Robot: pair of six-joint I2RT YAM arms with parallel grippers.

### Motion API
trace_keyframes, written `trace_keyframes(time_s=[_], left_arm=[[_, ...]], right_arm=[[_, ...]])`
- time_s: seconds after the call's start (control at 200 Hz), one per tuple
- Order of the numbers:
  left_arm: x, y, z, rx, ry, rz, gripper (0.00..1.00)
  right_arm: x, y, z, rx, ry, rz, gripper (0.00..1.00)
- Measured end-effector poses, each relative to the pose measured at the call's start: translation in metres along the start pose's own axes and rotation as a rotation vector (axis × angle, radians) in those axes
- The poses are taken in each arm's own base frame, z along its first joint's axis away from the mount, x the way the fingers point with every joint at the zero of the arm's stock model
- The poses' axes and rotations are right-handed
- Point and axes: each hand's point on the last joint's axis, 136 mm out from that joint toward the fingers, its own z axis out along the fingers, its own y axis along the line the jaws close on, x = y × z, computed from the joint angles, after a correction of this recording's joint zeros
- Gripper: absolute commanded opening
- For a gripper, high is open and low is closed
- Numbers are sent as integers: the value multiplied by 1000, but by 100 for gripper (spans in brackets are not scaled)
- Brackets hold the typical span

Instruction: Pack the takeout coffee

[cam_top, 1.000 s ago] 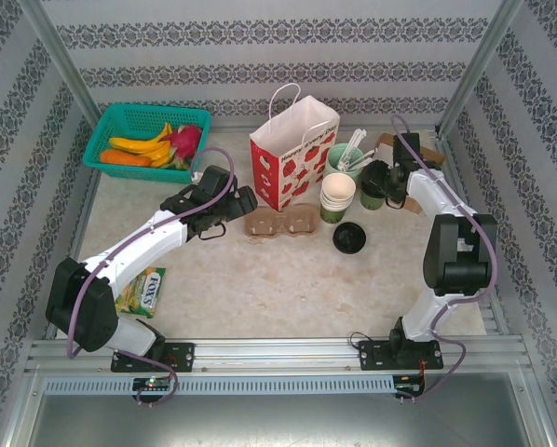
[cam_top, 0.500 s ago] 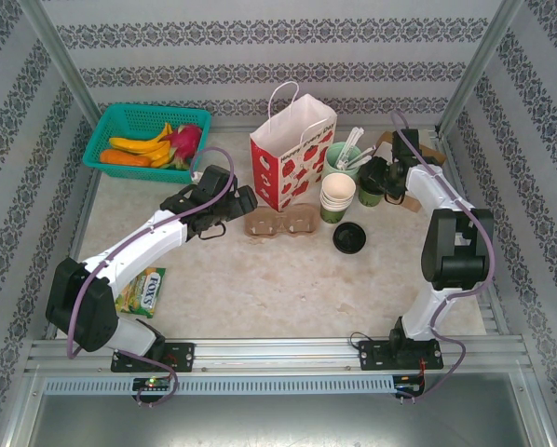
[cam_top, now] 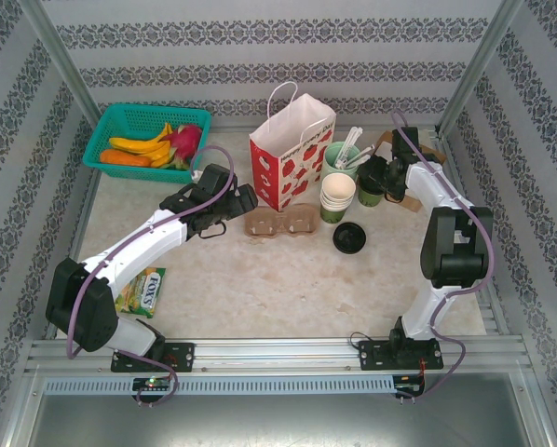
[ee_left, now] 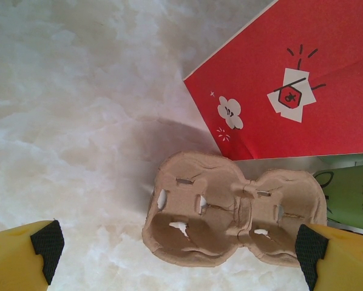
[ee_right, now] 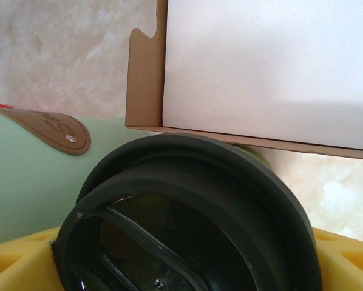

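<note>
The takeout coffee (cam_top: 370, 193), a dark-green cup with a black lid (ee_right: 187, 218), stands on the table between the mint cup and a cardboard piece. My right gripper (cam_top: 383, 179) straddles it. Its yellow fingers (ee_right: 17, 260) flank the lid on both sides, and their pads are hidden. My left gripper (cam_top: 230, 203) hangs open just left of the brown pulp cup carrier (cam_top: 280, 222). In the left wrist view the carrier (ee_left: 230, 209) lies between and beyond the black-tipped fingers (ee_left: 45, 242). The red-and-white paper bag (cam_top: 292, 154) stands upright behind the carrier.
A nested stack of lidless cups (cam_top: 337, 197) and a mint cup of white utensils (cam_top: 346, 156) stand by the bag. A loose black lid (cam_top: 349, 237) lies in front. A teal fruit basket (cam_top: 146, 142) is back left, a snack packet (cam_top: 143, 291) near left. Cardboard (ee_right: 260, 73) lies behind the coffee.
My right wrist has edged slightly left and back at the coffee cup. The left arm has not moved.
</note>
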Motion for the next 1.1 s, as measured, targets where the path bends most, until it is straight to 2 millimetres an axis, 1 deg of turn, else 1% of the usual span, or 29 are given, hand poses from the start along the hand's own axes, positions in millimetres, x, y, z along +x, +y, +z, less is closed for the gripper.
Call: trace_keyframes(time_s=[0.844, 0.974, 1.099], left_arm=[[1, -1, 0, 5, 6, 0, 99], [1, -1, 0, 5, 6, 0, 99], [3, -3, 0, 16, 17, 0, 99]], right_arm=[[-4, -5, -3, 20, -11, 2, 94], [-6, -2, -8, 13, -23, -4, 94], [-11, 3, -21, -3, -53, -20, 94]])
